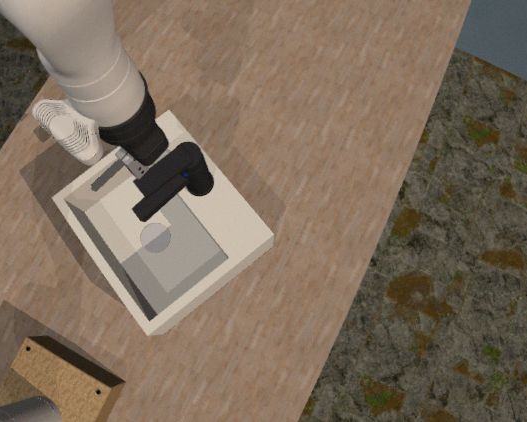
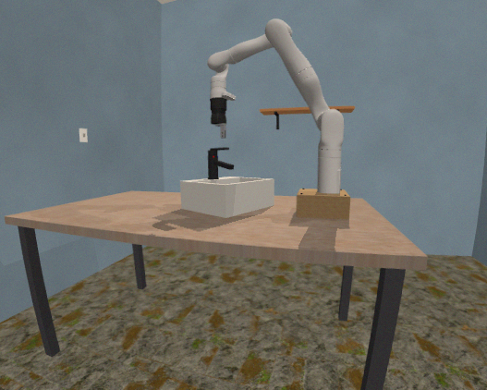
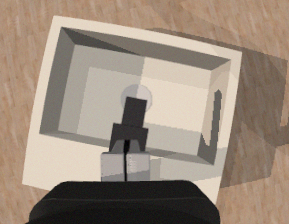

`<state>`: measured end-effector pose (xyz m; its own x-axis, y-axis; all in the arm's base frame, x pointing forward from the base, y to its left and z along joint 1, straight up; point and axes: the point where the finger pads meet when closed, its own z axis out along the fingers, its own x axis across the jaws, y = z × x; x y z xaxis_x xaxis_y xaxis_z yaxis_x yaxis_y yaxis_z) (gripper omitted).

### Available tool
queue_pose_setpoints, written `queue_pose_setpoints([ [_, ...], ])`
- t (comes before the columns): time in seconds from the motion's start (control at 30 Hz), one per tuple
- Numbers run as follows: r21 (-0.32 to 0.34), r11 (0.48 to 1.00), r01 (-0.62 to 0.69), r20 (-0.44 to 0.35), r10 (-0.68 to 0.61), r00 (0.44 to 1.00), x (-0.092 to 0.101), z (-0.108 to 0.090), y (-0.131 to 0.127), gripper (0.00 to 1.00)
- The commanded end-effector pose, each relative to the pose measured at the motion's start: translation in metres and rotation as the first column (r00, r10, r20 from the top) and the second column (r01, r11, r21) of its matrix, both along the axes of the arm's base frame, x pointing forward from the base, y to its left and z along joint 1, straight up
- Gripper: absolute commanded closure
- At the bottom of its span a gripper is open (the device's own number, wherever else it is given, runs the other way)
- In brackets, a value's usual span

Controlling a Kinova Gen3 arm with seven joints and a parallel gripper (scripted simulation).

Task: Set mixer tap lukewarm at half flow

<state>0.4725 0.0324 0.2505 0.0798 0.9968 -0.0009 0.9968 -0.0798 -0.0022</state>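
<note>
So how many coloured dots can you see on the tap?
2. A blue dot on one side of the tap, seen from above; a red dot on the other side, seen in the exterior view. None elsewhere that shows.

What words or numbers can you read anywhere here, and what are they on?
None: no words, numbers or brand names show in any view.
The only signs are colour marks on the black tap: a red dot on one side and a blue dot on the other.
</note>
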Motion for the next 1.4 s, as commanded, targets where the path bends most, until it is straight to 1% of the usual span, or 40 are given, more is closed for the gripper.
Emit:
queue_pose_setpoints([
  [0.0,0.001,0.999,-0.051,-0.007,0.051,0.999,-0.004,0.001,-0.003,1.00],
  [0.07,0.002,0.996,-0.088,-0.008,0.088,0.996,-0.005,0.001,-0.004,1.00],
  [0.13,0.002,0.996,-0.088,-0.008,0.088,0.996,-0.005,0.001,-0.004,1.00],
  [0.33,0.006,0.976,-0.218,-0.010,0.218,0.976,-0.007,0.001,-0.007,1.00],
  [0.5,0.011,0.939,-0.345,-0.011,0.345,0.939,-0.008,0.001,-0.010,1.00],
  [0.63,0.014,0.891,-0.454,-0.011,0.454,0.891,-0.009,0.001,-0.013,1.00],
  [0.7,0.014,0.891,-0.454,-0.011,0.454,0.891,-0.009,0.001,-0.013,1.00],
  [0.83,0.018,0.825,-0.565,-0.009,0.566,0.825,-0.010,0.001,-0.016,1.00],
  [0.93,0.021,0.762,-0.648,-0.007,0.648,0.762,-0.010,0.001,-0.018,1.00],
  [1.07,0.023,0.660,-0.751,-0.004,0.751,0.660,-0.010,0.001,-0.020,1.00],
  [1.2,0.025,0.538,-0.842,0.000,0.843,0.538,-0.009,0.001,-0.022,1.00],
  [1.27,0.025,0.538,-0.842,0.000,0.843,0.538,-0.009,0.001,-0.022,1.00],
  [1.37,0.025,0.436,-0.900,0.003,0.900,0.436,-0.008,0.002,-0.024,1.00],
])
